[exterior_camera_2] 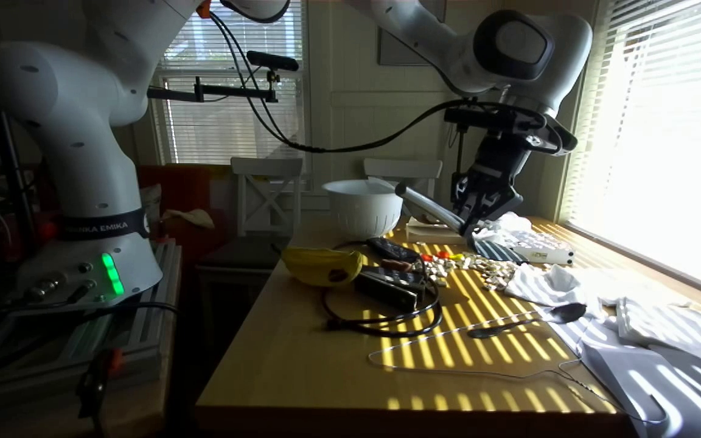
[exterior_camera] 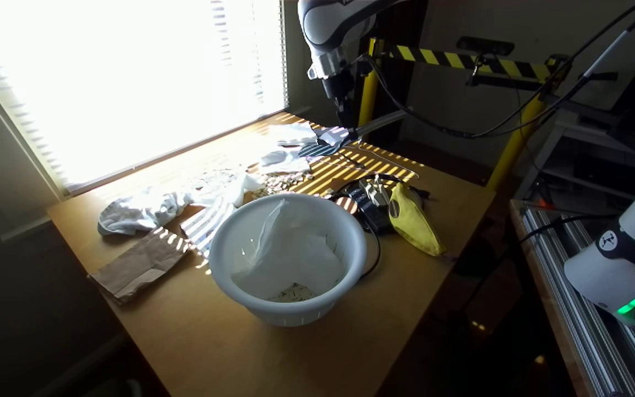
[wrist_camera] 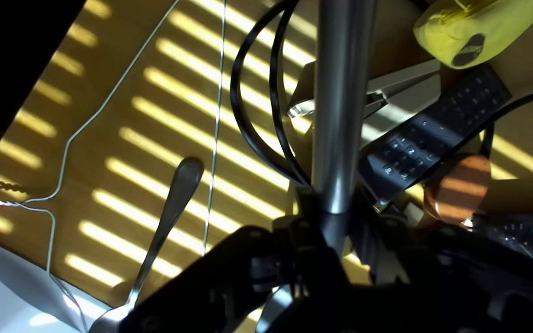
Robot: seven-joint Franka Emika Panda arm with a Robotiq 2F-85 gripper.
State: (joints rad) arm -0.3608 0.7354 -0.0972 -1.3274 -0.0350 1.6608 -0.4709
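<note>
Within tool (wrist_camera: pixel 335 217), silvery rod (wrist_camera: pixel 343 106), straight, shiny

A light wooden table (exterior_camera: pixel 295 369) is carrying a white slotted bowl (exterior_camera: pixel 290 311) near one end, with a brown paper bag (exterior_camera: pixel 138 264) lying near it and crumpled white cloths (exterior_camera: pixel 144 212) spreading along one edge. Opposite the cloths, a yellow pouch (exterior_camera: pixel 414 223), a black keypad device (wrist_camera: pixel 433 134) and a looped black cable (wrist_camera: pixel 274 69) are resting close together. Small pale pieces (exterior_camera_2: pixel 493 274), a spoon (exterior_camera_2: pixel 566 312) and a thin wire (exterior_camera_2: pixel 460 371) are lying about the sun-striped top.
</note>
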